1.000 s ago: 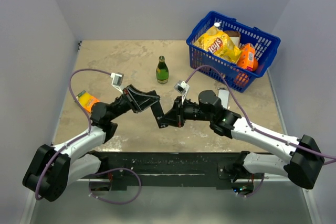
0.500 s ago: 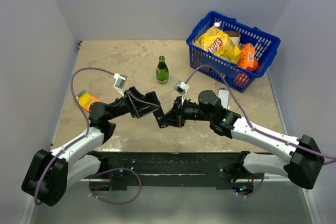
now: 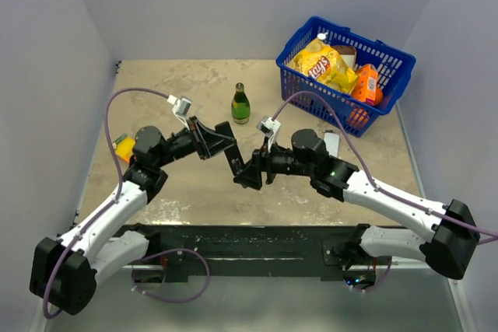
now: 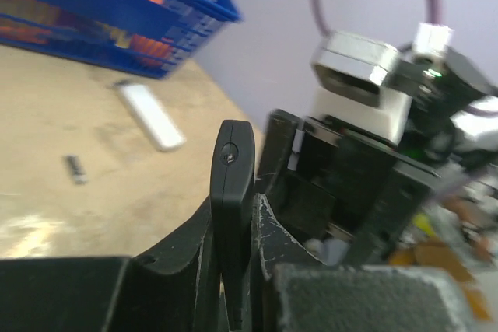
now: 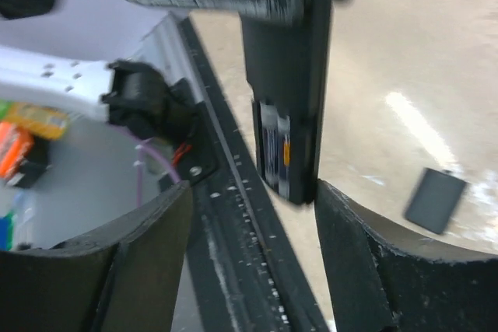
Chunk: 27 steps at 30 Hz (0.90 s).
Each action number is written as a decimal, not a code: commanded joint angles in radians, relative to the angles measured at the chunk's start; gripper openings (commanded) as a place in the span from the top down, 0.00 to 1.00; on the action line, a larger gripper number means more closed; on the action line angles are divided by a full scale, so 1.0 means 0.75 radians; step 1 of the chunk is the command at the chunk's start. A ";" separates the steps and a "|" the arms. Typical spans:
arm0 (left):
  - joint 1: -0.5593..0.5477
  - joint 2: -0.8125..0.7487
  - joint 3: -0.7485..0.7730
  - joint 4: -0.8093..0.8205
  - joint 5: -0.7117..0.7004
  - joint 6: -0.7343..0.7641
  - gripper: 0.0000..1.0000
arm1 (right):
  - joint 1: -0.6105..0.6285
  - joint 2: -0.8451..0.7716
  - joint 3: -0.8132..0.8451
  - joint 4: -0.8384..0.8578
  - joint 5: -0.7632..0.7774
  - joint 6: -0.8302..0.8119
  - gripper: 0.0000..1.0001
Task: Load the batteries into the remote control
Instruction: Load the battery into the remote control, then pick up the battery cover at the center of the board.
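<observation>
We are looking first at what could be going wrong: the slim black rectangular remote control (image 4: 233,161) is hanging in the air with its back compartment uncovered, and the silvery, orange-banded batteries (image 5: 274,149) sitting in that bay are being kept in by nothing but their own fit. Any tilt of the open side downward, or a knock from a finger, could be shaking them out. The left pincer (image 4: 231,215) is pinching the remote control edge-on across its thin body. This looks like a narrow hold, so a sideways push could be making the bar pivot or slide. The right pincer (image 5: 249,192) is standing spread, closed on nothing. In its own view the remote control is coming down from 12 o'clock, its lower end lying between the two fingers and just beside the 3 o'clock one. We cannot tell whether they are touching. The small black square cover piece (image 5: 436,200) is lying on the beige marbled table (image 5: 405,52) at 3 o'clock of that end, well apart. In the left wrist view a tiny dark-and-silvery cylinder (image 4: 75,169), probably another battery, is lying at 9 o'clock of the remote control, near a flat white rounded device (image 4: 152,114).
</observation>
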 commanded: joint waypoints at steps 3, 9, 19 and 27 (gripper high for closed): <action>0.056 -0.129 0.284 -0.866 -0.592 0.549 1.00 | 0.001 0.009 0.133 -0.294 0.324 -0.097 0.25; 0.058 -0.172 0.415 -1.104 -0.906 0.711 1.00 | 0.003 0.198 0.272 -0.544 0.566 -0.109 0.24; 0.048 -0.350 0.382 -1.129 -1.182 0.857 1.00 | 0.210 0.659 0.517 -0.761 0.987 -0.097 0.23; 0.009 -0.369 0.335 -1.112 -1.250 0.883 1.00 | 0.232 0.810 0.489 -0.698 1.063 -0.041 0.29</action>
